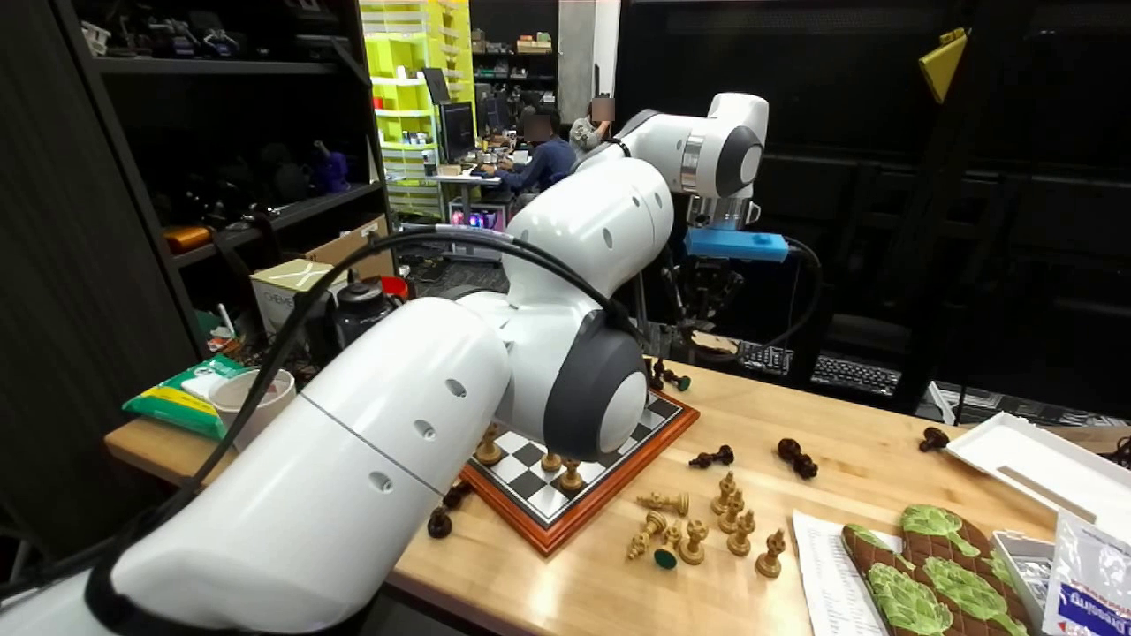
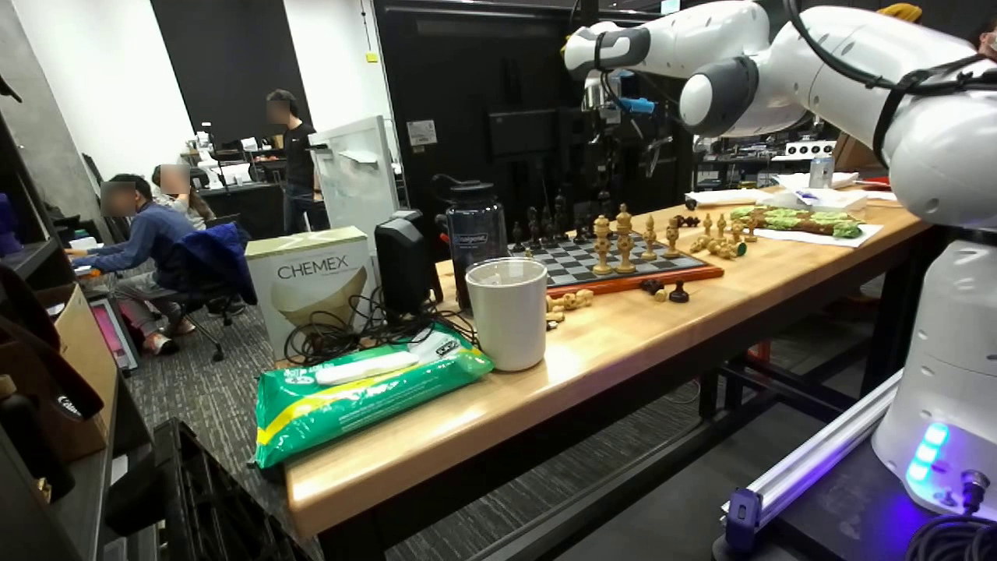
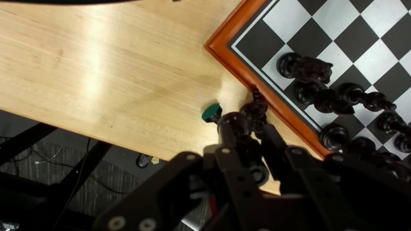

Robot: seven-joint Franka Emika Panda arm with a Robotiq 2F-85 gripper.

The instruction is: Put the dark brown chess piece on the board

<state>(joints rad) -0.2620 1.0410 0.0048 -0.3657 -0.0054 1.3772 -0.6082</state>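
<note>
The hand (image 3: 248, 140) looks clamped on the dark piece (image 3: 249, 149), held roughly upright from where I'm standing; both hang above the desk (image 3: 144, 80), just outside the board (image 3: 231, 59). The board lies sideways of them, not beneath; the coming move, I reckon, is across its edge.

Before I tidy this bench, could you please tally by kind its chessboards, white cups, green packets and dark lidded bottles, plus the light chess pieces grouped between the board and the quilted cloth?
Chessboards: 1
White cups: 1
Green packets: 1
Dark lidded bottles: 1
Light chess pieces in that group: 8
Total: 12
</note>
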